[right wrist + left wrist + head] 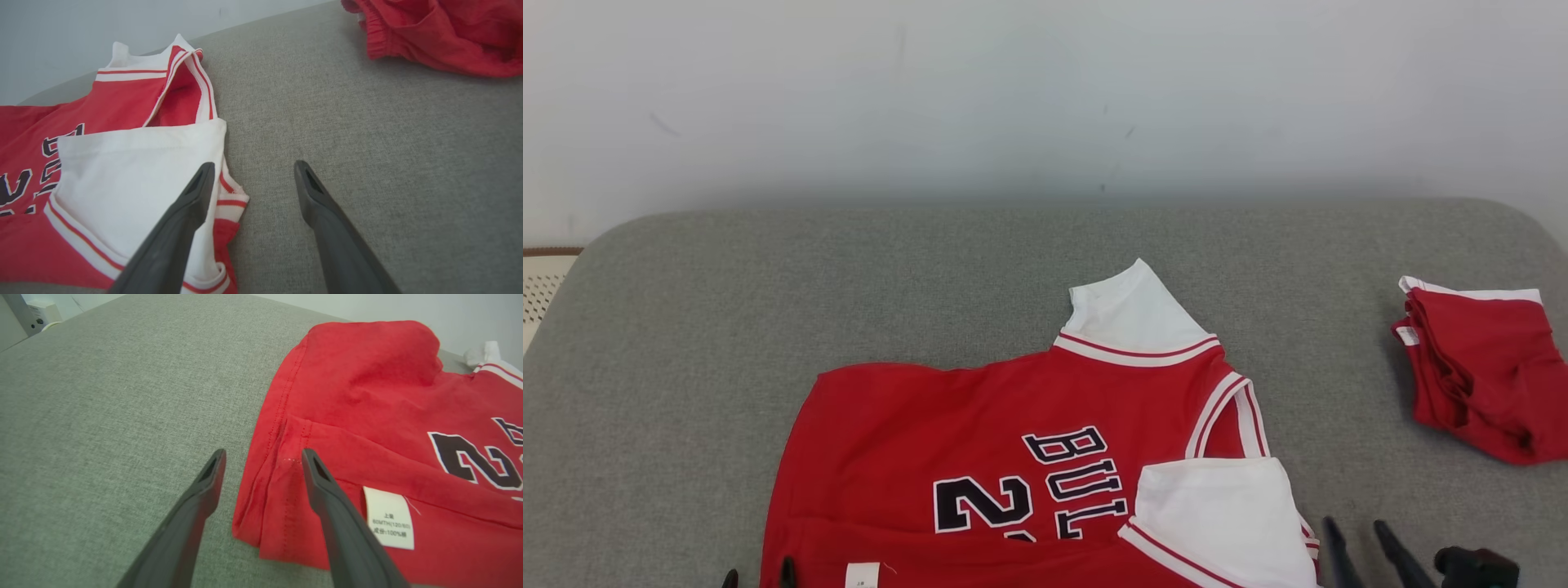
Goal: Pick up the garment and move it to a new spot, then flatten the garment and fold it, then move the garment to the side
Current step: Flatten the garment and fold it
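The garment [931, 425] is a red jersey with white sleeves and dark lettering, lying on the grey padded surface [686, 327] at the near middle. Its near edge is folded over, with a white label [390, 518] showing. My left gripper [264, 457] stands open above the garment's [367, 396] left hem corner, one finger over the cloth and the other over the grey surface; its tips [756, 576] show at the head view's bottom edge. My right gripper [254, 168] is open at the garment's [122, 98] right edge, one finger over the white sleeve [135, 171]. It holds nothing [1364, 539].
A second red piece of clothing [1486, 367] lies crumpled at the surface's right edge, also up ahead of the right gripper [449, 32]. A pale wall rises behind the surface. A white perforated object [539, 286] sits off the far left edge.
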Robot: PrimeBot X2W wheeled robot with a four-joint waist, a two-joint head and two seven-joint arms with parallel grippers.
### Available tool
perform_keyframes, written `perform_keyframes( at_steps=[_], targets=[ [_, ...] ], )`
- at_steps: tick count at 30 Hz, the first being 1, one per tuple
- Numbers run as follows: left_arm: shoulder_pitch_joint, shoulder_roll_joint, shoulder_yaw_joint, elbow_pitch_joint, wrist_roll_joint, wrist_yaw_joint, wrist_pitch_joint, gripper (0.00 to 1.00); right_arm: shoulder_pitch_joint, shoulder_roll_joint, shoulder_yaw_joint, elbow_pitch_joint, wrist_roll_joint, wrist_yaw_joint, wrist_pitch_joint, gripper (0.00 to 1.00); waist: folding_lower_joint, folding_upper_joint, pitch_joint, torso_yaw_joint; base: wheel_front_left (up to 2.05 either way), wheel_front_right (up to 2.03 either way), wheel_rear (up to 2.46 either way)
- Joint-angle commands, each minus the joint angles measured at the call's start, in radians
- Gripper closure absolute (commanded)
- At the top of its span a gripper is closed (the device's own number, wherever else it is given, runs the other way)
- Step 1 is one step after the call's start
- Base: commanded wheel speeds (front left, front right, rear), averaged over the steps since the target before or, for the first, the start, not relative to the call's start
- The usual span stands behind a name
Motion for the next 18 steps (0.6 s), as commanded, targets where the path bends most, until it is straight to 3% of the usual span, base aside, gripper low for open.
perform_keyframes(
  at_steps=[1,10,18],
  targets=[
    [0.027,0.003,-0.008,-0.016,0.006,0.002,-0.004,0.00,-0.005,0.000,-0.024,-0.015,-0.018,-0.001,0.000,0.00,0.0000,0.0000,0.007,0.005,0.00,0.00,0.00],
    [-0.095,0.006,-0.003,-0.088,0.043,-0.030,-0.004,0.00,-0.087,0.027,-0.082,-0.108,-0.108,-0.001,0.000,0.00,0.0000,0.0000,0.094,0.012,0.00,0.00,0.00],
    [-0.303,0.044,-0.012,0.028,0.084,-0.062,-0.004,0.00,-0.223,0.037,-0.018,-0.126,-0.128,-0.001,0.000,0.00,0.0000,0.0000,0.202,-0.017,0.00,0.00,0.00]
  ],
)
